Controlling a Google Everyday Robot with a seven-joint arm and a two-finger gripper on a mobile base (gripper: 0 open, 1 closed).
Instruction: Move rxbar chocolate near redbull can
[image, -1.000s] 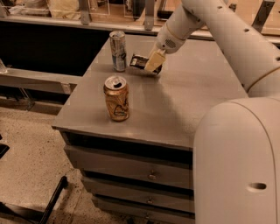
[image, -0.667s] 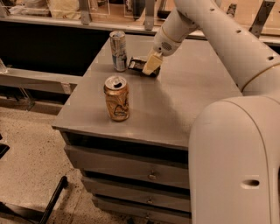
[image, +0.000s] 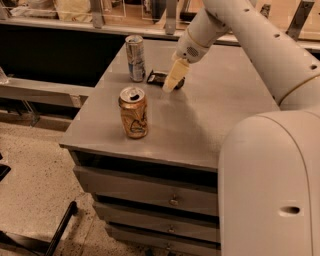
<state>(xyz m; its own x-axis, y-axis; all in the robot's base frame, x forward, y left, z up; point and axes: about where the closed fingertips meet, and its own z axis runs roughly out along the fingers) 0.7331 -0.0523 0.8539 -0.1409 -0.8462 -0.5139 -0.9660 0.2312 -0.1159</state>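
The tool, grip fully open, is hovering at the flat black wrapped bar, the slim silver-blue can just beyond it, seemingly finishing placement and needing a clean lift away next.

rxbar chocolate partly hidden behind end effector, beside redbull can
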